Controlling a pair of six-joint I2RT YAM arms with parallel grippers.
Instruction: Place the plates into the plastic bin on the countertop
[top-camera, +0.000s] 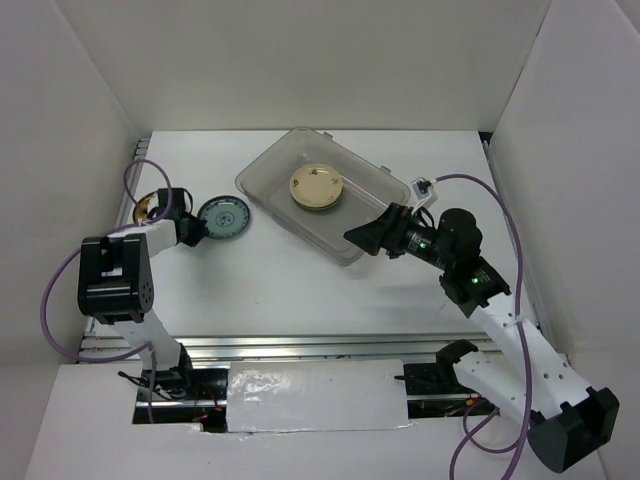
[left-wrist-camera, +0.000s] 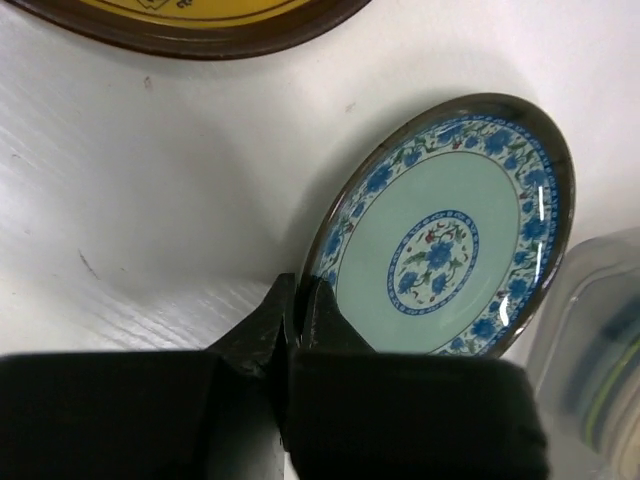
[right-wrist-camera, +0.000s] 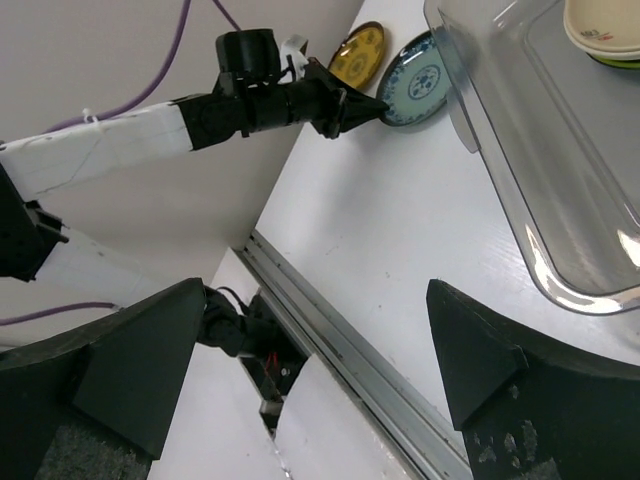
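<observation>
Rim of teal plate (left-wrist-camera: 440, 250) pinched in my left claw (left-wrist-camera: 296, 315). Right claw (top-camera: 366, 238) gapes wide beside plastic bin (top-camera: 265, 185).

- The golden-brown plate (left-wrist-camera: 190, 38) runs off the top of the left wrist view, so only an arc of its dark rim and a strip of its yellow face show. From above, the left arm and its purple cable cover part of it.
- The near rim of the teal plate (left-wrist-camera: 440, 250) disappears behind the left gripper (left-wrist-camera: 297, 300), whose fingers are pinched together on it.
- The plastic bin (left-wrist-camera: 590, 350) is a blurred sliver at that view's right edge. I can make out the stripes showing through its wall.
- The stack of plates (right-wrist-camera: 600, 30) is cut off by the corner of the right wrist view. It shows cream over a lime-green edge, and I cannot count the plates.
- The wide-spread fingers of the right gripper (right-wrist-camera: 315, 300) are cropped along the bottom.
</observation>
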